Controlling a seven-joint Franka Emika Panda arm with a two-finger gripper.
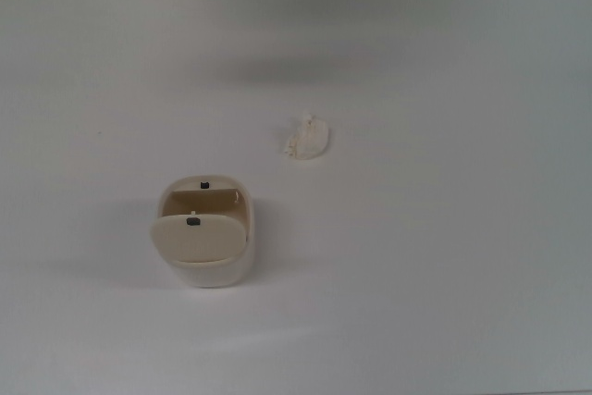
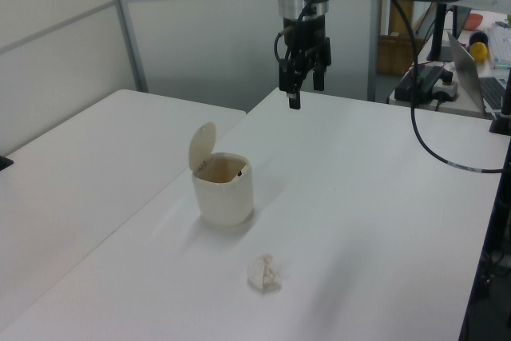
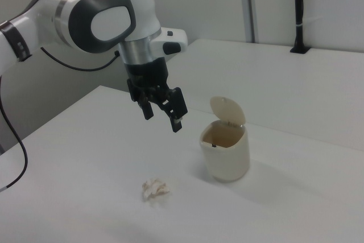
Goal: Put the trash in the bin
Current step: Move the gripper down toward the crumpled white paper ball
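While the black two-finger gripper (image 3: 162,114) hangs open and empty, the crumpled white paper wad (image 3: 155,189) lies on the white table (image 3: 85,157) below it, apart from the cream plastic bin (image 3: 225,152).

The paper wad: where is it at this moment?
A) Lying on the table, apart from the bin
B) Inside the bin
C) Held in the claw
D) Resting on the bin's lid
A. The paper wad lies on the white table, clearly apart from the bin, whose lid stands open, while the claw is up in the air with nothing between its open fingers.
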